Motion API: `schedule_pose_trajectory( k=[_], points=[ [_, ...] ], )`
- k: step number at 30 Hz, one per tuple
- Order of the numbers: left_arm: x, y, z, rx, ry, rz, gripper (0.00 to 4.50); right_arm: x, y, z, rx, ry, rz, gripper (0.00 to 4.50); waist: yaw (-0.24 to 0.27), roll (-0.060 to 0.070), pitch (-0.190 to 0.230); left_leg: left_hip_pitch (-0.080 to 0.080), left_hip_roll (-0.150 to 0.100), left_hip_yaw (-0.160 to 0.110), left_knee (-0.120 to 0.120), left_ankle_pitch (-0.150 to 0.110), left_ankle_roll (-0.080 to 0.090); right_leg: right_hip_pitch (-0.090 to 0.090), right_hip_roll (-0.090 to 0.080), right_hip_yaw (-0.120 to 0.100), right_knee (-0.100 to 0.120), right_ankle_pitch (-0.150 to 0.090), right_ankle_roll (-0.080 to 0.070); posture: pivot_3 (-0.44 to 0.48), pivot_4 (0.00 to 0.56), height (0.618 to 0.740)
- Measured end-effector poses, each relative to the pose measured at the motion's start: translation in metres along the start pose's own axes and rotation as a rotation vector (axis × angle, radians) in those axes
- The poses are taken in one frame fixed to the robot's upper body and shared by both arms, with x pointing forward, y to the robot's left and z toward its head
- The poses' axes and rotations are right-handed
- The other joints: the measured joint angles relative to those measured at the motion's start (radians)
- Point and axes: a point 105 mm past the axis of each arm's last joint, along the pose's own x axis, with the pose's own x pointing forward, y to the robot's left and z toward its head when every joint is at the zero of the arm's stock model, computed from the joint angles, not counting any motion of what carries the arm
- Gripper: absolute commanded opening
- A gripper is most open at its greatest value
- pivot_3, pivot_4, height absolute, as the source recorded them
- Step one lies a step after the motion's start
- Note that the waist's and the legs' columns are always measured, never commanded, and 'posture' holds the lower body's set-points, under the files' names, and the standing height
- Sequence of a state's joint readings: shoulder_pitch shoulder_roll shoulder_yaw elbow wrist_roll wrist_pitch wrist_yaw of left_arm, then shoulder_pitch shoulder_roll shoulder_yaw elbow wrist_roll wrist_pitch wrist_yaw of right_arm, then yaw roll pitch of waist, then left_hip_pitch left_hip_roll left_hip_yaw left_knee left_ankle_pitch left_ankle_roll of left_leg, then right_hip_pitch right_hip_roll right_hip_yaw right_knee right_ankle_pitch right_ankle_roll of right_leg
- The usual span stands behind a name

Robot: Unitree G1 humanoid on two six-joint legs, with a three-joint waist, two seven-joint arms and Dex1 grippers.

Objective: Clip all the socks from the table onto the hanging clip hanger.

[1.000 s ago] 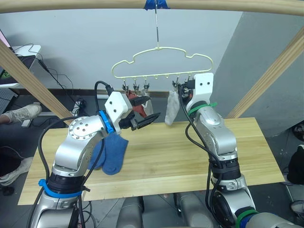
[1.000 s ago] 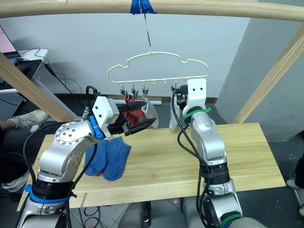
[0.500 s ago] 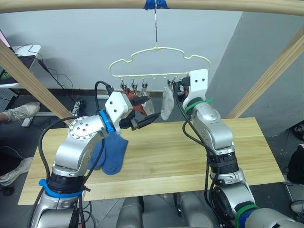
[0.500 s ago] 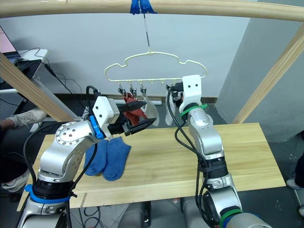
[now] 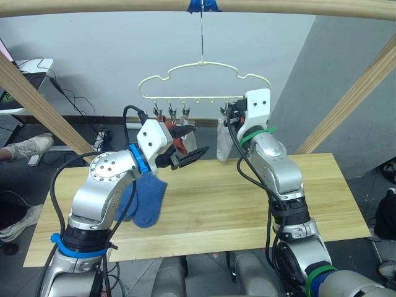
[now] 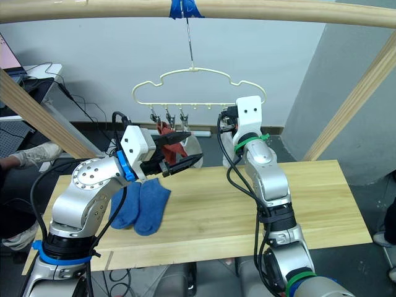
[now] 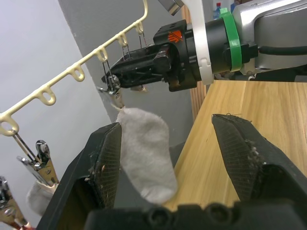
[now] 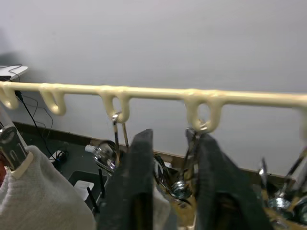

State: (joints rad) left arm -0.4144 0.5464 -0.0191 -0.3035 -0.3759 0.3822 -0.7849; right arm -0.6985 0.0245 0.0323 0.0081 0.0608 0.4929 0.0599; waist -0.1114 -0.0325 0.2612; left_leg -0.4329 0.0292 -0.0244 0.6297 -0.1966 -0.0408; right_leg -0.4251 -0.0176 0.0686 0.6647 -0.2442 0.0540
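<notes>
- Nearest, lower left of the head views: two blue socks (image 6: 141,204) lie flat side by side on the table (image 6: 322,198); L eye view has the L arm covering most of one, R eye view shows both.
- Above them, mid-left: left gripper (image 5: 187,143) held up over the table, fingers apart, nothing between them.
- L wrist view adds a close look at a light grey sock (image 7: 146,153) hanging from a metal clip (image 7: 111,86), w/ the table edge behind.
- Centre: right gripper (image 8: 172,187) raised at the clip hanger (image 5: 204,80) bottom bar; R wrist view shows its fingers closed around a clip (image 8: 184,179), hidden in the head views.
- A rust-red sock (image 6: 168,139) hangs at the hanger's left clips, partly behind the L gripper.
- Farthest, top: hanger hook on a wooden beam (image 5: 297,7) w/ blue tape (image 5: 203,5).
- No readable writing; orange mark on R gripper body in L wrist view, illegible.
</notes>
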Motion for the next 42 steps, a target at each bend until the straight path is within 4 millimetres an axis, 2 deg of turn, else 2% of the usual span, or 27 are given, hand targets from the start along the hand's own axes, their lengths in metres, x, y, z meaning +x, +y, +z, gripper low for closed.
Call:
schedule_pose_trajectory(
  k=[2,6,8,9,11,16,19,24,29,33,36,42],
  points=[
    [-0.001,0.0,-0.004,-0.009,0.009,0.022,3.29,0.0,0.0,0.0,0.0,-0.002,0.0,0.01,0.0,0.0,0.0,0.0,0.0,0.0,0.0,0.0,0.0,0.0,0.0,0.0,0.0,0.0,0.0,-0.101,0.222,0.74],
    [-0.007,-0.002,-0.021,-0.073,0.053,0.11,3.29,0.0,0.0,0.001,0.0,-0.004,0.0,0.01,0.0,0.0,0.0,0.0,0.0,0.0,0.0,0.0,0.0,0.0,0.0,0.0,0.0,0.0,0.0,-0.096,0.227,0.74],
    [-0.014,-0.005,-0.032,-0.127,0.074,0.192,3.65,0.0,0.0,0.0,0.0,-0.003,-0.001,0.0,-0.001,0.0,0.0,0.0,0.0,0.0,0.0,0.0,0.0,0.0,0.0,0.001,0.0,0.0,0.0,-0.093,0.23,0.74],
    [-0.017,-0.007,-0.042,-0.169,0.094,0.25,3.82,0.001,-0.001,0.0,-0.001,0.0,-0.002,0.0,0.0,0.0,0.0,0.0,0.0,0.0,0.0,0.0,0.0,0.0,0.0,0.0,0.0,0.0,0.0,-0.093,0.233,0.74],
    [-0.029,-0.01,-0.068,-0.255,0.162,0.386,4.45,0.002,-0.001,-0.001,-0.002,0.005,-0.001,0.0,0.0,0.0,0.0,0.001,0.0,0.0,0.0,0.0,0.0,0.0,0.0,0.0,0.001,0.0,0.0,-0.096,0.241,0.74],
    [-0.066,-0.001,-0.123,-0.387,0.32,0.743,4.48,0.003,-0.001,0.002,-0.008,-0.002,0.002,0.0,0.004,0.0,0.0,0.001,0.0,-0.001,0.001,0.0,0.0,0.001,0.0,0.0,0.001,0.0,0.0,-0.107,0.256,0.74],
    [-0.086,0.002,-0.154,-0.46,0.399,0.893,4.48,0.002,-0.004,0.001,-0.014,0.004,0.001,0.0,0.004,0.0,0.0,0.001,0.0,-0.001,0.002,0.0,0.0,0.001,0.0,0.0,0.001,0.001,0.0,-0.11,0.263,0.74],
    [-0.093,0.003,-0.185,-0.524,0.491,0.93,4.48,0.002,-0.002,0.0,-0.015,0.019,0.018,0.0,0.004,0.0,0.0,0.001,0.0,0.0,0.001,0.0,0.0,0.001,0.0,0.0,0.001,0.001,0.0,-0.121,0.281,0.74],
    [-0.086,0.01,-0.199,-0.527,0.533,0.89,4.48,0.001,-0.001,0.0,-0.013,0.026,0.029,0.0,0.003,0.0,0.0,0.001,0.0,0.0,0.001,0.0,0.0,0.001,0.0,0.0,0.0,0.001,0.0,-0.126,0.287,0.74],
    [-0.075,0.007,-0.206,-0.533,0.557,0.832,4.48,0.001,0.0,0.0,-0.012,0.033,0.035,0.0,0.002,0.0,0.0,0.001,0.0,0.0,0.001,0.0,0.0,0.001,0.0,0.0,0.0,0.001,0.0,-0.135,0.284,0.74],
    [-0.075,0.007,-0.208,-0.513,0.578,0.818,3.92,0.0,0.001,0.0,-0.011,0.038,0.04,0.0,0.002,0.0,0.0,0.001,0.0,-0.001,0.001,0.0,0.0,0.001,0.0,-0.001,0.0,0.001,0.0,-0.136,0.283,0.74],
    [-0.077,0.006,-0.209,-0.51,0.603,0.8,2.26,0.0,0.002,0.001,-0.008,0.034,0.042,0.0,0.0,0.0,0.0,0.001,0.0,0.0,0.001,0.0,0.0,0.001,0.0,0.0,0.0,0.001,0.0,-0.14,0.281,0.74]
  ],
)
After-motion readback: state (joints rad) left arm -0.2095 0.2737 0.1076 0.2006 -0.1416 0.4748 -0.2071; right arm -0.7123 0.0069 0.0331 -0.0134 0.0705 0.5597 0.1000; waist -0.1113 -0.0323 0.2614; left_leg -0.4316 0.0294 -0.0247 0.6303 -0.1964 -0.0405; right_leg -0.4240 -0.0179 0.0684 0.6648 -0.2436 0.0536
